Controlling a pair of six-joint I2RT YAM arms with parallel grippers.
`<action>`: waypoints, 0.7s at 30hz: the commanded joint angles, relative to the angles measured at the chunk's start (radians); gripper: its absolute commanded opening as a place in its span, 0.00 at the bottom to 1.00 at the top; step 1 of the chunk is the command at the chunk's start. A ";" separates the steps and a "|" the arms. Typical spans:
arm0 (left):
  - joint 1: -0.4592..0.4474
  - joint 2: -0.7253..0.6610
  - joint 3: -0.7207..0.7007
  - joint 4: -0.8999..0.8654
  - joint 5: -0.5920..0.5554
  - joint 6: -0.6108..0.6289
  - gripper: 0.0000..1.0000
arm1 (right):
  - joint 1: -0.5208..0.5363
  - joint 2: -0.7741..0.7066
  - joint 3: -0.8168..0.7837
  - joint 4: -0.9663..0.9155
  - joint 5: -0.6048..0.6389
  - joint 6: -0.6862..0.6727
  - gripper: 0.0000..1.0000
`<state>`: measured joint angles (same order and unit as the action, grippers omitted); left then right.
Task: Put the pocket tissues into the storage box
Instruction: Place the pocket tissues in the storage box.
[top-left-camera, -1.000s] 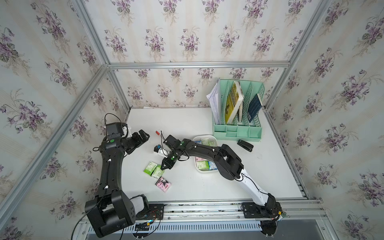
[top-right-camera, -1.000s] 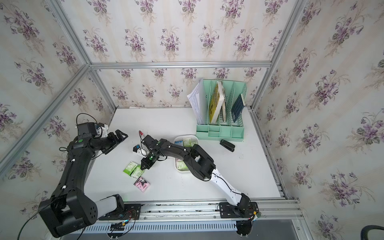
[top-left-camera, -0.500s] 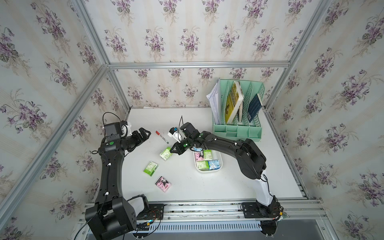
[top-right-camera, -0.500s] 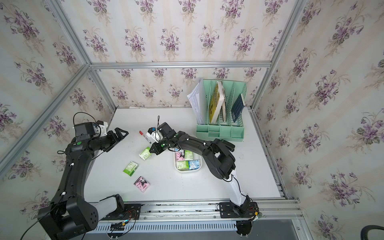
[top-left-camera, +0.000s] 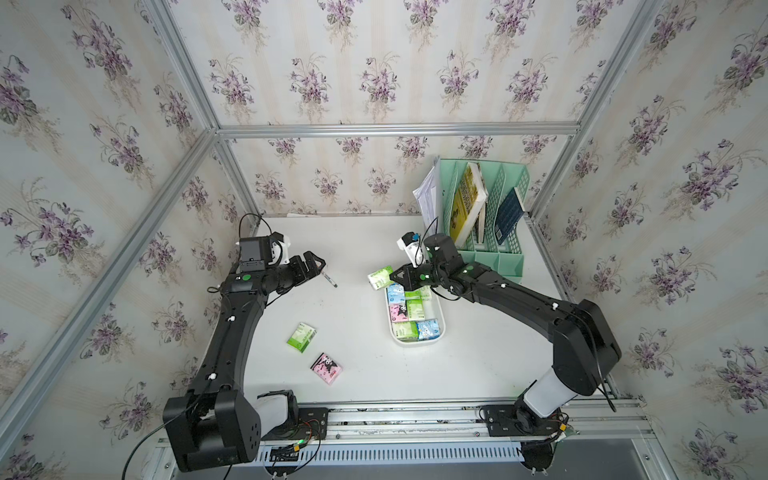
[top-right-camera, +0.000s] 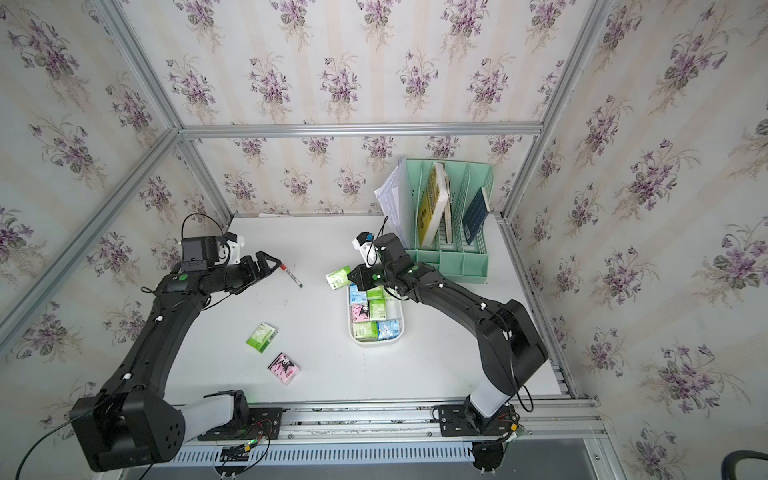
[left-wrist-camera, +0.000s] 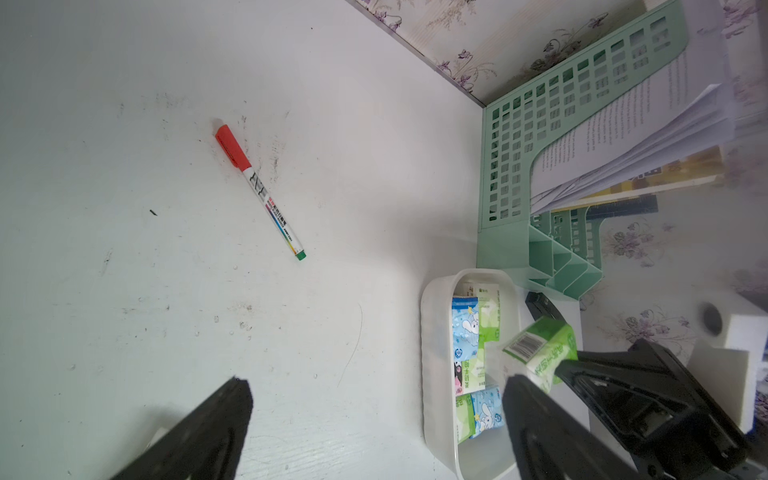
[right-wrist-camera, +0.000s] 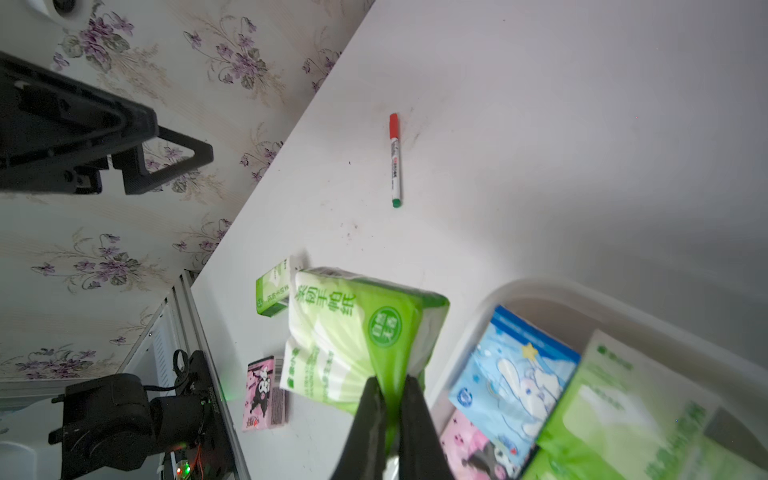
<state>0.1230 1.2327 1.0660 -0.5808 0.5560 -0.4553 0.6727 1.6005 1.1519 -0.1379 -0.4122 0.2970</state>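
the white table (top-left-camera: 361, 399) carries everything. the mint-green file organiser (top-left-camera: 500, 259), with books and papers standing in it, is just past the far end of the storage box (top-left-camera: 442, 328), on my right arm's side. the box lies flat, and packed tissues (top-left-camera: 415, 309) in light blue, green and pink fill it in two rows, except at the far end, which my arm partly hides.

my right gripper (top-left-camera: 395, 277) is above the box's far end. its jaws are pressed together on a pinch of wrapper at one edge of a green-and-white tissue packet (top-left-camera: 380, 277). the packet hangs tilted in the air by the far corner of the box on my left arm's side, and i cannot tell whether it is over the rim or just outside it.

my left gripper (top-left-camera: 318, 266) is spread wide with nothing in it, raised well apart from the box on that same side.

a second green packet (top-left-camera: 301, 337) and a pink cartoon packet (top-left-camera: 326, 368) lie on the table, apart from each other, off the box's near end on my left arm's side.

the red-capped marker pen (top-left-camera: 331, 281) lies between my left gripper and the box.
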 joint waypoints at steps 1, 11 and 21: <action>-0.020 0.027 0.020 0.043 -0.019 -0.013 0.99 | -0.006 -0.072 -0.069 -0.062 0.059 0.027 0.00; -0.069 0.065 0.038 0.052 -0.046 -0.026 0.99 | -0.005 -0.216 -0.314 -0.079 0.062 0.144 0.00; -0.070 0.062 0.042 0.028 -0.064 -0.010 0.99 | -0.006 -0.072 -0.271 -0.065 0.073 0.169 0.00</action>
<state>0.0536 1.2968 1.0977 -0.5552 0.5007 -0.4782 0.6666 1.5013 0.8474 -0.2146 -0.3485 0.4618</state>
